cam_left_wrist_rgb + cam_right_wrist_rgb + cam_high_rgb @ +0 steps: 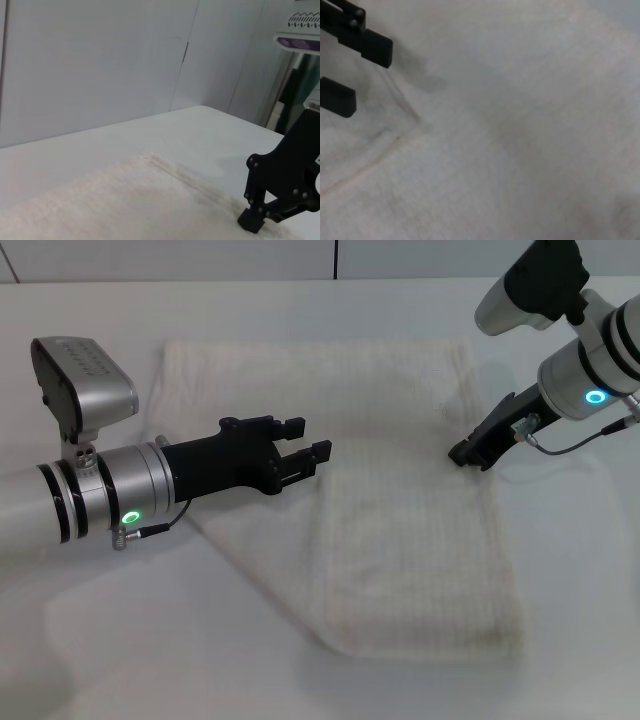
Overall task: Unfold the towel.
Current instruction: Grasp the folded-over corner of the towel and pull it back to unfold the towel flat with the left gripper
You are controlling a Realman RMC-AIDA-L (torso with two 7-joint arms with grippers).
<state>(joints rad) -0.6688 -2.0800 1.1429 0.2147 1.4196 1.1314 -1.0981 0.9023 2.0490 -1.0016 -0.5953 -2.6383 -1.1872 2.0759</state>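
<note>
Towel (pixel 400 500) is lying flat on the white worktop (pixel 150 640), roughly in the middle of my head view. It's still partly folded: the near left corner is folded in over the towel, and a single layer lies toward the right and toward the back. You can see the edge of that upper layer running as a faint seam in the right wrist view (pixel 395 145).

My left claw (pixel 305 455) is over the towel's left part, pointing across toward the fold edge. Its fingers are spread apart with nothing between them, and from the head cam I honestly can't tell if the tips touch the cloth or just sit above it. The right wrist cam catches those same two black fingertips (pixel 370 47) right beside the corner of the upper layer.

My right claw (pixel 468 453) is down at the towel's right edge, tip at the cloth. In the left wrist view (pixel 252 220) it looks pressed onto the rim there, and its fingers are closed.
</note>
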